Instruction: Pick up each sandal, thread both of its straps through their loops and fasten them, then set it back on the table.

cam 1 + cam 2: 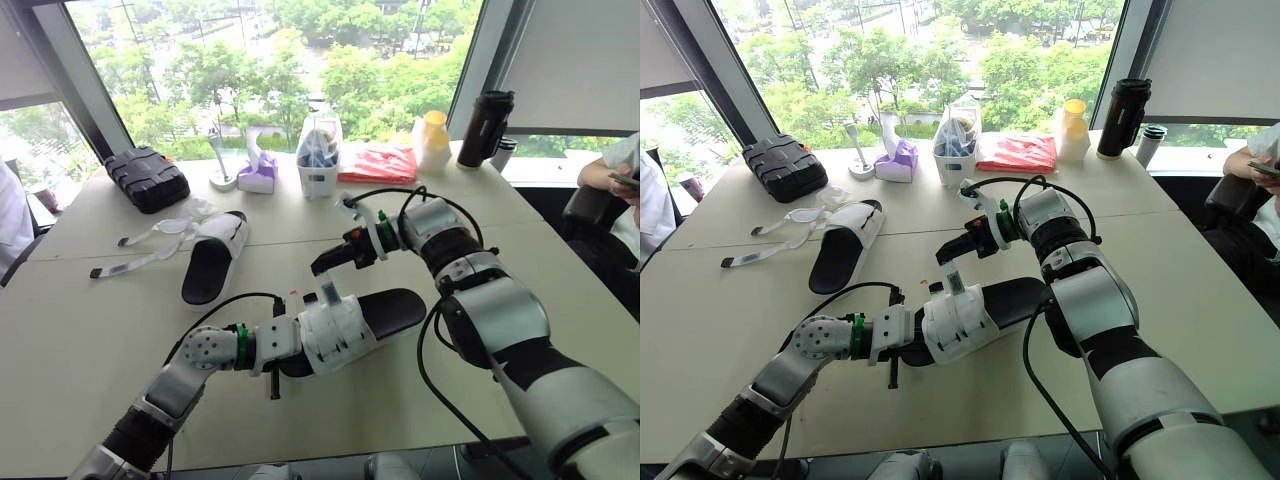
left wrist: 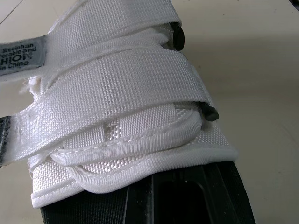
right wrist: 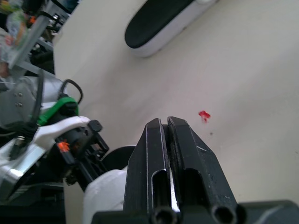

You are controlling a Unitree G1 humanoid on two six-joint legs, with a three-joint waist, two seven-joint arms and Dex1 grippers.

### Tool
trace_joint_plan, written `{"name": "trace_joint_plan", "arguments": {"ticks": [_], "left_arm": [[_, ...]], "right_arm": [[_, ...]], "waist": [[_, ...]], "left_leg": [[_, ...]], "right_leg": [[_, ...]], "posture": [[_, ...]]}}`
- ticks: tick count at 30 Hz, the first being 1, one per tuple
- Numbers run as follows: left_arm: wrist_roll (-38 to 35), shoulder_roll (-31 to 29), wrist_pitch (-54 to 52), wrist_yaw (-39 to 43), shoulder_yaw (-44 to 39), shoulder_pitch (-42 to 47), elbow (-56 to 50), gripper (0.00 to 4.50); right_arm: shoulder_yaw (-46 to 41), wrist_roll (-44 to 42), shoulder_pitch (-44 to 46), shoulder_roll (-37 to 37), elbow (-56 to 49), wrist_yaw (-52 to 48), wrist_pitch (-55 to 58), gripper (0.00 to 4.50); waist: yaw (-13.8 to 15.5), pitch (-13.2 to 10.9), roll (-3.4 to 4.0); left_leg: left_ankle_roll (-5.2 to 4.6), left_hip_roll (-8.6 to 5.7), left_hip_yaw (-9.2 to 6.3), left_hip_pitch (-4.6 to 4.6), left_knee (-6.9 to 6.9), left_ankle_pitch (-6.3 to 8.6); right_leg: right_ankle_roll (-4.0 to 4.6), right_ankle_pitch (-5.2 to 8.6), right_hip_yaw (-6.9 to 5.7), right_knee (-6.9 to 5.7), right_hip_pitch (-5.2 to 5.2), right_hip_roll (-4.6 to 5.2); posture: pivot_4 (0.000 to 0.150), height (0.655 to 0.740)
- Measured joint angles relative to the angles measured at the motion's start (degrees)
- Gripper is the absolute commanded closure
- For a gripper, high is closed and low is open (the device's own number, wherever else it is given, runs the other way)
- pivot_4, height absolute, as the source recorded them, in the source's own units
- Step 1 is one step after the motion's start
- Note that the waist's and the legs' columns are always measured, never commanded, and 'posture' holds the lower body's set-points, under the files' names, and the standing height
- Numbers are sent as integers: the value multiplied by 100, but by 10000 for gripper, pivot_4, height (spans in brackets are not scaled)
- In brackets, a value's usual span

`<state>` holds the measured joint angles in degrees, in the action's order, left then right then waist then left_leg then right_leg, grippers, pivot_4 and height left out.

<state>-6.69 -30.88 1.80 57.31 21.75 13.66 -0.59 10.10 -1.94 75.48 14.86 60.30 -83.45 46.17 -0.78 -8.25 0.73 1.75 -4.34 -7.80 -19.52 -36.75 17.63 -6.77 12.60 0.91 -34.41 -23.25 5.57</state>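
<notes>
Indoors, table [image 1: 90,340] by window [image 1: 300,60] (unfastened sandal [image 1: 213,258])

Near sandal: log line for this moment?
near sandal: at left gripper | strap end: pinched by right gripper | far sandal: on table, straps loose

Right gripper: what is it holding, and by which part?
The right gripper pinches the strap of the near sandal by its free end.

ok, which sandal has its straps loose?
The far sandal, lying alone toward the robot's left: its straps trail loose beside it. The near sandal, between the arms, has its straps wrapped over the upper.
</notes>
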Motion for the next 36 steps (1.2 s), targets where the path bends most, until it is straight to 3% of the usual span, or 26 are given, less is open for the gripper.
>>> {"name": "trace_joint_plan", "arguments": {"ticks": [6,13,36], "left_arm": [[0,-6,0,2,0,0,1,45000],[3,-26,33,-3,-1,1,13,45000],[59,-28,108,-20,6,-32,-9,45000]], "right_arm": [[-156,-485,-41,427,-1040,-155,662,44361],[-165,-732,-98,441,-1189,43,707,44361],[-110,-30,-163,-261,986,1213,-1439,44361]], "waist": [[-5,0,-1],[-21,0,0],[-25,0,-1]], "left_leg": [[0,4,0,0,0,0],[0,5,1,0,0,0],[0,1,2,4,1,0]], "right_leg": [[-2,1,0,1,1,1],[-4,3,0,2,0,1],[-2,2,1,2,2,0]], "posture": [[1500,7400],[1500,7400],[1500,7400]]}}
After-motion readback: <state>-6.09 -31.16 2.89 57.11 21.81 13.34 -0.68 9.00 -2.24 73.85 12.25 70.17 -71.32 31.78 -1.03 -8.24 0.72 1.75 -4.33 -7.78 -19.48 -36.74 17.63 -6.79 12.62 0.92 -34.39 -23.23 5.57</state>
